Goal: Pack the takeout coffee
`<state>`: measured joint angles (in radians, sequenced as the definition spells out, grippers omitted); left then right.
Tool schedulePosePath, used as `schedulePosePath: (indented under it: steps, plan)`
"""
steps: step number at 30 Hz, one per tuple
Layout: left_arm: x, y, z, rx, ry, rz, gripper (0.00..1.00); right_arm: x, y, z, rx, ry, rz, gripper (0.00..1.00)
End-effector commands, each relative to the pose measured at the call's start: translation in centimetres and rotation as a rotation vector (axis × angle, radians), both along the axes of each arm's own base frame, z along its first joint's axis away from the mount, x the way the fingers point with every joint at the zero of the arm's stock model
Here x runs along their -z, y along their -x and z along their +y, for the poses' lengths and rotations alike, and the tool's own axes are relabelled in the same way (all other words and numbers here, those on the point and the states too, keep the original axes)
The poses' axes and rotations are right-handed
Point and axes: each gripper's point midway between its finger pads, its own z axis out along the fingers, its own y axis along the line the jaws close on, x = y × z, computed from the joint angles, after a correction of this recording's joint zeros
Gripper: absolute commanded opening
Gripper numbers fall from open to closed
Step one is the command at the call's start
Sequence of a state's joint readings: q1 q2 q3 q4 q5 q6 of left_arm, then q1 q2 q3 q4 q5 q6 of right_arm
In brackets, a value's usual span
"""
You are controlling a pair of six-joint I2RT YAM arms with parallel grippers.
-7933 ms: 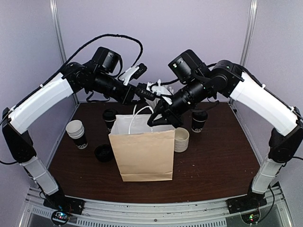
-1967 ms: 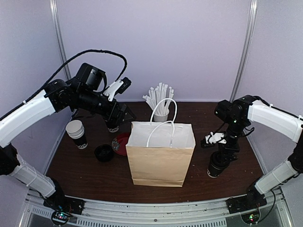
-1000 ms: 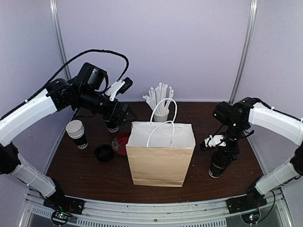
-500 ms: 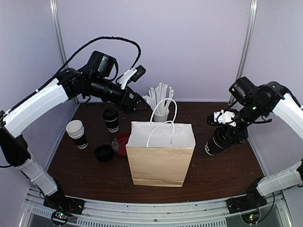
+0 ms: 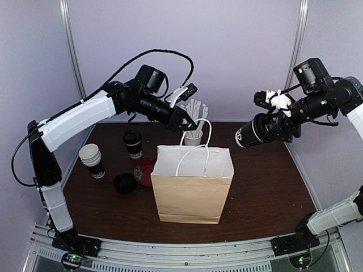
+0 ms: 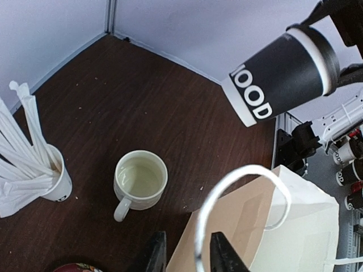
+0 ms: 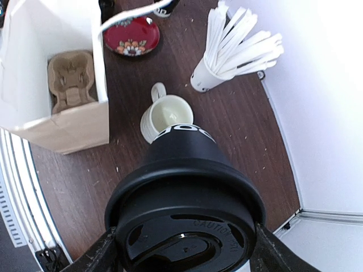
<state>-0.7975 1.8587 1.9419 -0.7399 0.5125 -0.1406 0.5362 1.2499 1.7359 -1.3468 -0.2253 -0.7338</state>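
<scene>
My right gripper (image 5: 272, 126) is shut on a takeout coffee (image 5: 249, 133), held on its side high to the right of the brown paper bag (image 5: 190, 192). In the right wrist view its black lid (image 7: 187, 238) fills the space between my fingers (image 7: 105, 256). A second lidded takeout coffee (image 5: 133, 144) stands on the table left of the bag. My left gripper (image 5: 193, 122) is at the bag's far white handle (image 6: 238, 181). Its jaws stand narrow, one on each side of the handle, with a gap still showing.
A cardboard cup carrier (image 7: 71, 79) lies inside the bag. Behind the bag stand a cream mug (image 6: 140, 178) and a cup of straws (image 5: 193, 129). On the left are stacked cups (image 5: 92, 160), a loose black lid (image 5: 123, 182) and a red plate (image 5: 146, 170).
My right arm lifted the coffee off the table at the right and tipped it sideways, high up. My left arm swung from the left coffee to the bag's handle and its jaws narrowed.
</scene>
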Motion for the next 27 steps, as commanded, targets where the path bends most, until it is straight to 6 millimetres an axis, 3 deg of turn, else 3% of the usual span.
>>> schedulePosePath:
  steps: [1, 3, 10, 13, 20, 27]
  plan:
    - [-4.3, 0.6, -0.6, 0.058, 0.122, -0.045, 0.17, -5.0, -0.5, 2.5, -0.041, -0.183, -0.068, 0.63]
    - [-4.8, 0.9, -0.4, 0.055, 0.128, -0.041, 0.00, -6.7, 0.1, 3.4, -0.090, -0.238, -0.076, 0.62]
    - [-6.9, 2.0, 2.4, -0.025, 0.137, -0.076, 0.00, -10.8, 3.3, 6.0, -0.296, -0.351, -0.052, 0.60]
    - [-7.4, 2.6, 3.1, -0.042, 0.163, -0.073, 0.00, -11.3, 4.8, 7.6, -0.372, -0.393, 0.014, 0.60]
    - [-7.2, 3.3, 3.3, -0.069, 0.170, -0.048, 0.00, -8.5, 6.5, 10.9, -0.474, -0.306, 0.072, 0.59]
    - [-6.4, 3.8, 3.0, -0.057, 0.164, -0.010, 0.00, -4.6, 6.1, 12.5, -0.472, -0.141, 0.032, 0.58]
